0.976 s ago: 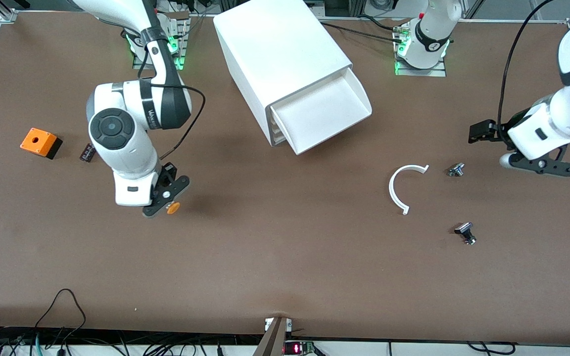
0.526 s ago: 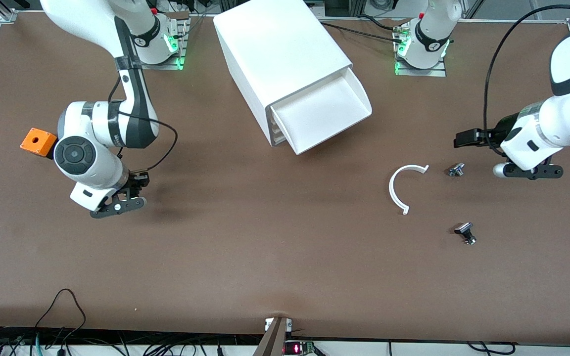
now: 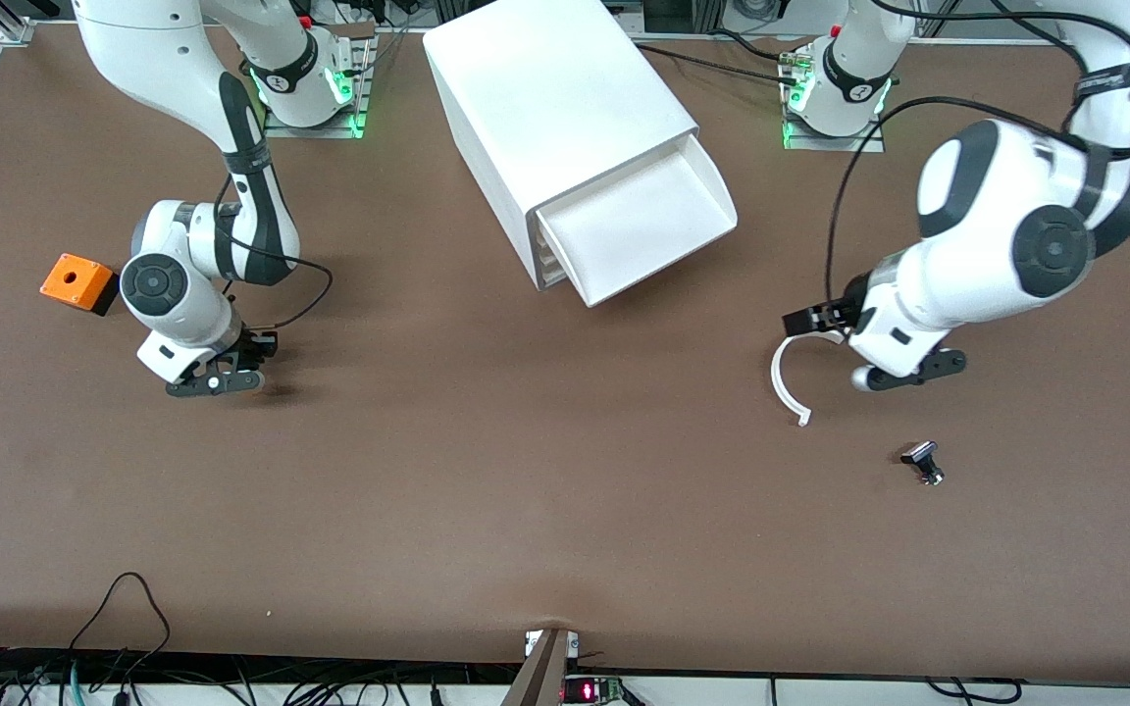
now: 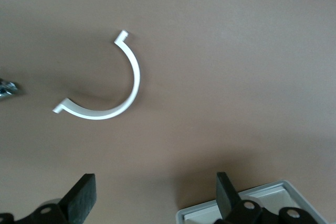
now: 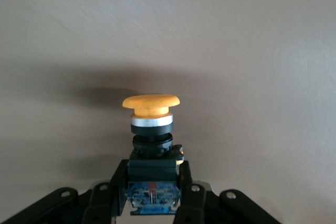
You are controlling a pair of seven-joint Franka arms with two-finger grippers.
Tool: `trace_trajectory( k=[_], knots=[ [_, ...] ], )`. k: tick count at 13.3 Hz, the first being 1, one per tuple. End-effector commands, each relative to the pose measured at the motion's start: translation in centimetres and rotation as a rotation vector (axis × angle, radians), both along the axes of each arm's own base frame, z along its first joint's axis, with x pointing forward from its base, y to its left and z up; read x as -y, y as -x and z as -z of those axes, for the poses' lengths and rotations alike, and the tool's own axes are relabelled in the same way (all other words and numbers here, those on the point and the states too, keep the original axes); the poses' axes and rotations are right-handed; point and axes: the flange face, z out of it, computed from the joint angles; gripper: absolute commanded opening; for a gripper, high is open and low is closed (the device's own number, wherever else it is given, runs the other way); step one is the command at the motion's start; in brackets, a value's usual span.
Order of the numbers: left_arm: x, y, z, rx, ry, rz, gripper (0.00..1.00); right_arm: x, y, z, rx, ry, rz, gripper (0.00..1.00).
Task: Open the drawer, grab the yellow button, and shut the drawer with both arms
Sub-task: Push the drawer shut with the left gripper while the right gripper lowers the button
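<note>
Front: drawer out of cabinet, empty. Right gripper low over table near orange box.

Right wrist: fingers pinch button; I'd lower straight, then release.

Left wrist: left gripper spread over white arc; next, push drawer front squarely.

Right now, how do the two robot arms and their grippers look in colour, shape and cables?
Both arms have rounded glossy white shells with dark grey joint bands and round dark joint caps. A thin black cable loops beside each forearm. The left gripper and the right gripper are black, each with two fingers. Green lights glow at both bases.
</note>
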Motion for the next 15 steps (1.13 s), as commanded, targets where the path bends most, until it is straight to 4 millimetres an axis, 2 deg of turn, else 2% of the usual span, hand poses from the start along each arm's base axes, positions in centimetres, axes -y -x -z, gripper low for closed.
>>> trace_trajectory(
  k=[1,2,3,5,7,8,11,15],
  knots=[
    [3.8,2.5,1.4,-0.008,-0.008,-0.057,1.00,2.1,1.2,-1.1,0.014,-0.041,-0.007,0.32],
    [5.6,3.3,1.6,-0.002,-0.010,-0.095,1.00,2.8,1.2,-0.9,0.009,-0.039,-0.003,0.34],
    [6.7,4.0,2.4,0.002,-0.018,-0.132,1.00,3.6,1.2,-0.9,0.008,-0.039,0.000,0.43],
    [8.6,5.3,3.9,0.015,-0.018,-0.154,1.00,3.7,1.1,-1.1,0.010,-0.041,0.012,1.00],
    [9.3,6.3,4.8,0.013,-0.018,-0.179,1.00,3.4,0.8,-1.9,0.021,-0.052,0.020,1.00],
    [10.7,7.2,5.0,0.006,-0.015,-0.157,1.00,3.2,0.6,-2.7,0.035,-0.061,0.034,1.00],
    [12.5,9.4,5.7,-0.020,-0.029,-0.147,1.00,2.2,-1.1,-6.1,0.030,-0.091,0.085,1.00],
    [14.1,12.3,6.5,-0.063,-0.026,-0.120,1.00,0.1,-5.1,-14.4,-0.050,-0.120,0.075,1.00]
  ],
)
